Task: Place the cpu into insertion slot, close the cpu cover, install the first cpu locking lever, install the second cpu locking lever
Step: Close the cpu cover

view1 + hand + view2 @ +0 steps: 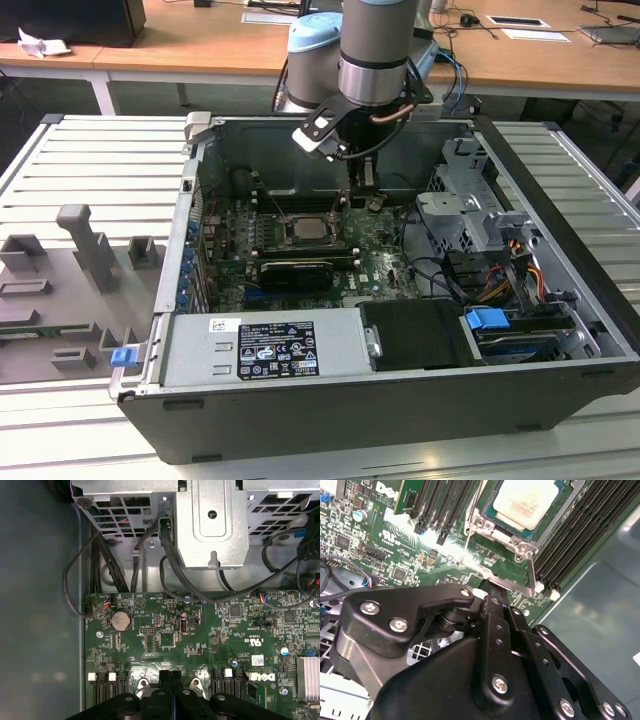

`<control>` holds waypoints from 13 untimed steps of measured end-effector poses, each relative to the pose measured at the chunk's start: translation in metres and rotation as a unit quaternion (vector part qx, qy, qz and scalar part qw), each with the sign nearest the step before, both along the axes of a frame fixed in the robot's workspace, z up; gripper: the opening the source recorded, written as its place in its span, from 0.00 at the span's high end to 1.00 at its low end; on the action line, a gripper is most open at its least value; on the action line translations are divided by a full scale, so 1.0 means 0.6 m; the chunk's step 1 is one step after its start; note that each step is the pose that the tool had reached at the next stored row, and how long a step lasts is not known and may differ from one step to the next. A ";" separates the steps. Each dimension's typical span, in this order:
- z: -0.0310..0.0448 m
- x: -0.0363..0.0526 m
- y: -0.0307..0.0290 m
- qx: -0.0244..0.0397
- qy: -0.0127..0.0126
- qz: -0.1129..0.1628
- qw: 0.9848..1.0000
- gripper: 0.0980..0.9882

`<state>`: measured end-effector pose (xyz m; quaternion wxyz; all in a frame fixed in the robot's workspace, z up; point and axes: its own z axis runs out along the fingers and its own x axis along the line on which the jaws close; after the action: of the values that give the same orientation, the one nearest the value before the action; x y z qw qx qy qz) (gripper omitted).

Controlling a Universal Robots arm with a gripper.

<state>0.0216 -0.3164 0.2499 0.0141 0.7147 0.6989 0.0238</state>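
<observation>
The cpu point(527, 500) lies flat in the insertion slot point(492, 517) on the green motherboard; its silvery top also shows in the exterior view point(305, 229). The silver cpu cover point(517, 544) frames the chip and lies down around it. A thin metal locking lever point(531, 572) runs along the socket's edge and bends toward my gripper point(493, 587). The black fingers are shut together, with their tip right at the lever's end and nothing visible between them. In the exterior view the gripper point(364, 190) hangs just to the right of the socket. The first wrist view shows the closed fingers point(165, 680) above the board.
A metal drive cage point(210, 520) with black cables point(170, 570) stands close beside the gripper, also seen as the cage point(465, 200). Long black memory slots point(570, 540) flank the socket. The power supply point(265, 345) fills the case front. Grey fixtures point(90, 250) sit on the exterior view's left.
</observation>
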 end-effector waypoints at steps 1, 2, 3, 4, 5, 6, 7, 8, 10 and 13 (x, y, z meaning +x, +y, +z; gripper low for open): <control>0.000 -0.001 0.0000 0.000 0.000 0.000 1.000 0.99; 0.000 -0.002 0.0000 0.000 0.000 0.000 1.000 0.99; -0.001 -0.002 0.0000 0.000 0.000 0.000 1.000 0.99; -0.001 -0.003 0.0000 0.000 0.000 0.000 1.000 0.99; -0.001 -0.004 0.0000 0.000 0.000 0.000 1.000 0.99; -0.001 -0.004 0.0000 0.000 0.000 0.000 1.000 0.99; -0.001 -0.006 -0.0001 0.000 0.000 0.000 1.000 0.99; -0.001 -0.007 -0.0001 0.000 0.000 0.000 1.000 0.99; -0.001 -0.009 0.0000 0.000 0.000 0.000 1.000 0.99; -0.001 -0.013 0.0000 0.000 0.000 0.000 1.000 0.99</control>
<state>0.0136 -0.3164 0.2491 0.0144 0.7146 0.6989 0.0239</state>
